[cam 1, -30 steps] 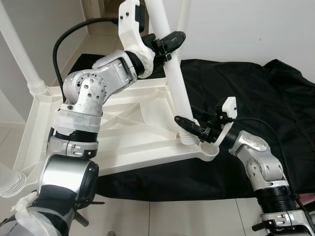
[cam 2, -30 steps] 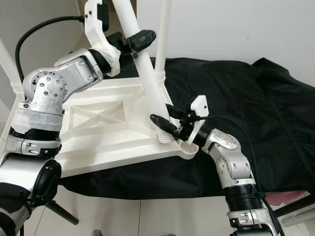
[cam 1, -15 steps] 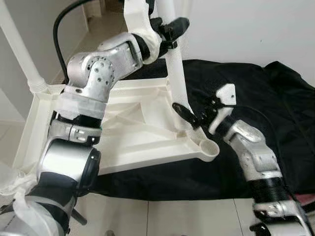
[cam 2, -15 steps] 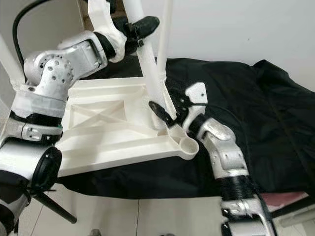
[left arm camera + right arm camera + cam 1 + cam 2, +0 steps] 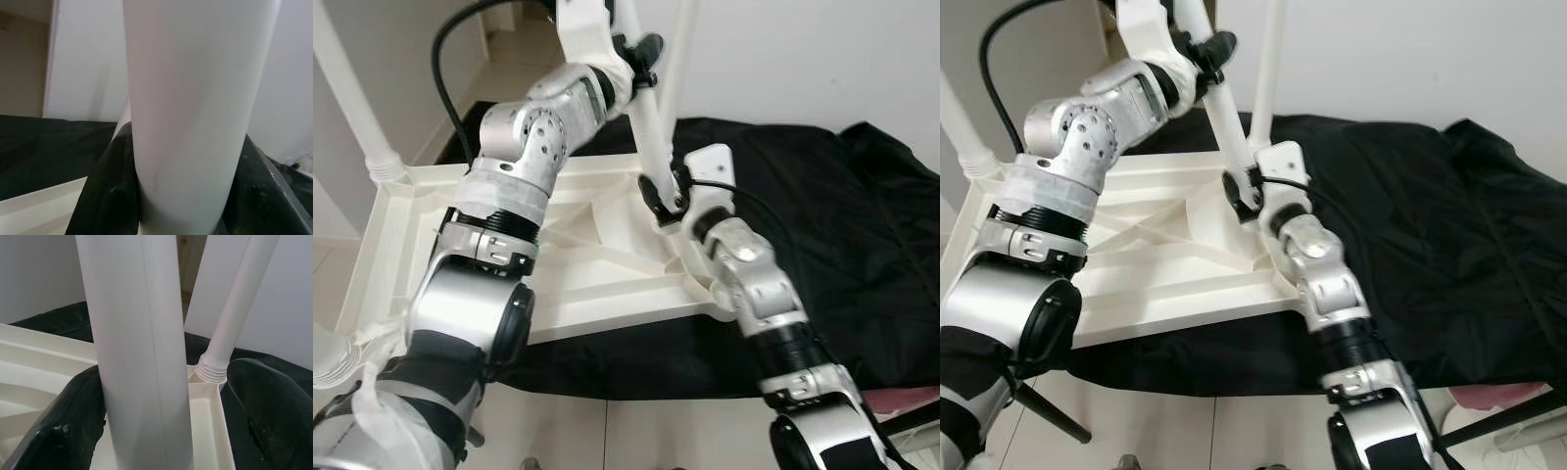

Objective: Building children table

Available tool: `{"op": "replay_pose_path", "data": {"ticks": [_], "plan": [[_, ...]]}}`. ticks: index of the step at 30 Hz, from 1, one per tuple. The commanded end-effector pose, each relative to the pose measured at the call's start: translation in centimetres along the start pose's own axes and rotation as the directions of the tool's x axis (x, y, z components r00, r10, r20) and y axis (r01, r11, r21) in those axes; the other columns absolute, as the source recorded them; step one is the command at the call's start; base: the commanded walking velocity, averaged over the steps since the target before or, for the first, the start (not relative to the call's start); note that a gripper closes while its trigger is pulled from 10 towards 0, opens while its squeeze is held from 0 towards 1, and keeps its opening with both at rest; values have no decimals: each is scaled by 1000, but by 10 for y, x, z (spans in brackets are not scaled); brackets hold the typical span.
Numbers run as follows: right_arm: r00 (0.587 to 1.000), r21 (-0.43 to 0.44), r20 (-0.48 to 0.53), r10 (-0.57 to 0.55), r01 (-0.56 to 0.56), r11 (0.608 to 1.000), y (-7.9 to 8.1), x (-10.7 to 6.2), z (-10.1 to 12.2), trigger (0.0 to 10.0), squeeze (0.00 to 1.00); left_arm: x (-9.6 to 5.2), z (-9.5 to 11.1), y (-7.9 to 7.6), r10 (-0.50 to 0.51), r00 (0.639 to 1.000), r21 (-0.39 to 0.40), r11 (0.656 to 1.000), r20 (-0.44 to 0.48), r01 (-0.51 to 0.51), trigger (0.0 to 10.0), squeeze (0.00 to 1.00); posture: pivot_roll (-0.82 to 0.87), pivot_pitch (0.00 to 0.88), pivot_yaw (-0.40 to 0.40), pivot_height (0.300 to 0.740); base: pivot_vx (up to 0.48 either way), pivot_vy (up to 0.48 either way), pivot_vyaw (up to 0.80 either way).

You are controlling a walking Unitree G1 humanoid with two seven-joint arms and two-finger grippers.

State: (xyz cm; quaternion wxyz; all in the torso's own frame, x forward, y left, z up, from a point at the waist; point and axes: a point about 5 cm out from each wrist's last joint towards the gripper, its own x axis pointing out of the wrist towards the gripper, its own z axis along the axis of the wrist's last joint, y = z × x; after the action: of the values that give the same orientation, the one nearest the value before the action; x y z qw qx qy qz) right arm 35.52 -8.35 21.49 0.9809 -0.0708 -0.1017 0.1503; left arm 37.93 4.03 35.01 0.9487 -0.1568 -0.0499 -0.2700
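The tabletop [image 5: 597, 245] lies upside down on a black sheet [image 5: 842, 225], its ribbed underside up, the sheet reaching out past its near edge above the tiled floor [image 5: 685, 436]. I hold one loose white leg [image 5: 651, 132] tilted over the right side of that underside, its lower end off any socket. My left gripper [image 5: 641, 54] is high on the leg, jaws closed tight on it; in my left wrist view the leg [image 5: 190, 112] fills the gap, with both fingers [image 5: 112, 196] pressed against it. My right gripper [image 5: 661, 201] takes the leg low down, near its bottom end. There one finger [image 5: 73, 421] touches the leg while the other [image 5: 274, 401] stands clear, so these jaws sit loosely around it. A far leg [image 5: 680, 69] is already seated upright in the far corner, just beside mine. Another leg [image 5: 352, 98] stands at the far left corner. The near right corner lies beside my right forearm.
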Motion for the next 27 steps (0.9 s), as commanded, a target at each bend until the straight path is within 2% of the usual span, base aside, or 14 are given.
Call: {"op": "replay_pose_path", "data": {"ticks": [1,3,5,6,8,12,23,24,25,26,27], "plan": [[999,-4,-17,-45,45,999,-7,1,-2,10000,0,2,2,-2,8,1000,14,1000,2,-8,10000,0,-9,0,-44,740,0,0,0],[996,9,-29,-84,84,996,-3,3,-4,10000,0,3,1,-5,14,1000,40,999,11,-14,10000,0,-9,0,-46,740,0,0,0],[981,-6,-79,-178,178,984,3,4,-13,10000,0,6,-1,-13,14,1000,57,998,23,-16,10000,0,-2,0,-60,740,0,0,0],[981,-6,-79,-178,178,984,3,4,-13,10000,0,6,-1,-13,14,1000,57,998,23,-16,10000,0,-2,0,-60,740,0,0,0],[974,-29,-92,-208,206,978,8,4,-18,10000,0,7,-1,-23,5,999,58,998,35,-7,10000,0,2,0,-67,740,0,0,0],[969,-23,-100,-224,223,975,11,5,-19,10000,0,8,-2,-30,-9,999,71,997,44,6,10000,0,3,0,-71,740,0,0,0],[969,-31,-109,-223,221,975,16,9,-22,10000,0,9,-1,-37,-17,998,68,998,55,14,10000,0,14,0,-79,740,0,0,0],[967,-31,-107,-233,231,973,16,10,-22,3137,0,9,-1,-38,-17,998,73,997,58,13,10000,0,12,0,-79,740,0,0,0],[967,-31,-107,-233,231,973,16,10,-22,3137,0,9,-1,-38,-17,998,73,997,58,13,10000,0,12,0,-79,740,0,0,0],[964,-35,-102,-246,243,969,15,11,-21,0,0,9,-1,-39,-19,998,77,997,61,14,10000,0,10,0,-78,740,0,0,0],[964,-35,-102,-246,243,969,15,11,-21,0,0,9,-1,-39,-19,998,77,997,61,14,10000,0,10,0,-78,740,0,0,0]]}}
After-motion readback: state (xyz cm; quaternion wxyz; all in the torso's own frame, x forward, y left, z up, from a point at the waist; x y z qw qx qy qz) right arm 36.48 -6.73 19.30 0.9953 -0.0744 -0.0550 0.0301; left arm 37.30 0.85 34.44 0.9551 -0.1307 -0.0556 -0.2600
